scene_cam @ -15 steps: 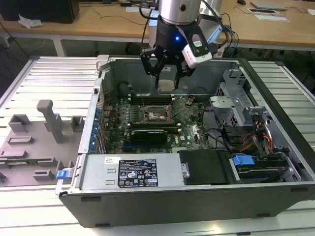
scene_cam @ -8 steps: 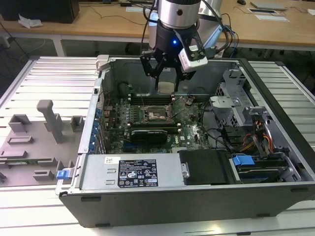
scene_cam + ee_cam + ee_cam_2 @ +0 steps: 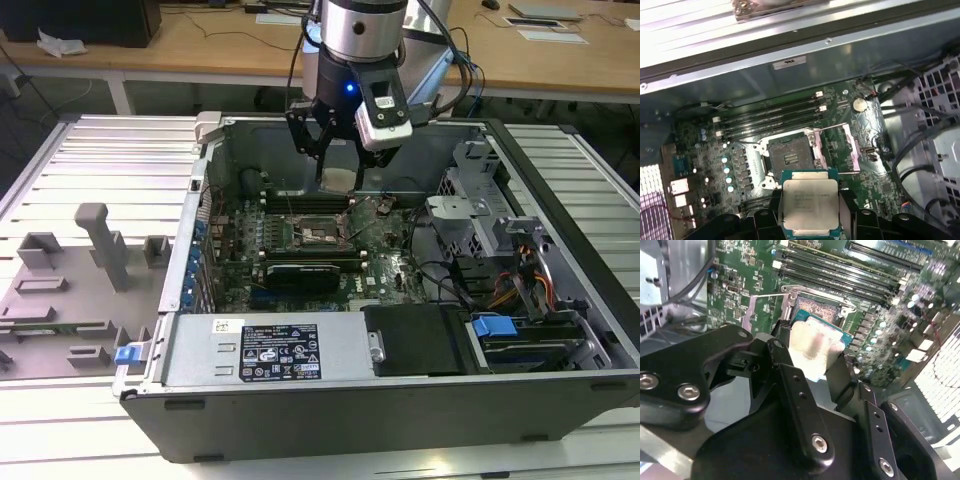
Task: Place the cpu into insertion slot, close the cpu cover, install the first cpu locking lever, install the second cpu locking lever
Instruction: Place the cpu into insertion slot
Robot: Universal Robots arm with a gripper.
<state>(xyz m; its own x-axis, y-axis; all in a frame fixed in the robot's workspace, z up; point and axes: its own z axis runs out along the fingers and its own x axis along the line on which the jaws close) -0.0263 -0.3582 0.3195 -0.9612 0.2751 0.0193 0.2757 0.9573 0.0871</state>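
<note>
Ribbed metal counter (image 3: 60, 170) with the open PC case (image 3: 330, 400) on it, wooden desks (image 3: 200, 50) behind. End effector (image 3: 340, 168) is clamped on the cpu (image 3: 810, 202) by two opposite edges and hangs above the socket (image 3: 790, 157), clear of it. Socket is bare, contacts exposed. The cpu cover (image 3: 854, 152) is swung open just beside the socket. My read: step one is midway. Seating, closing the cover and both lever locks are not yet done.
</note>
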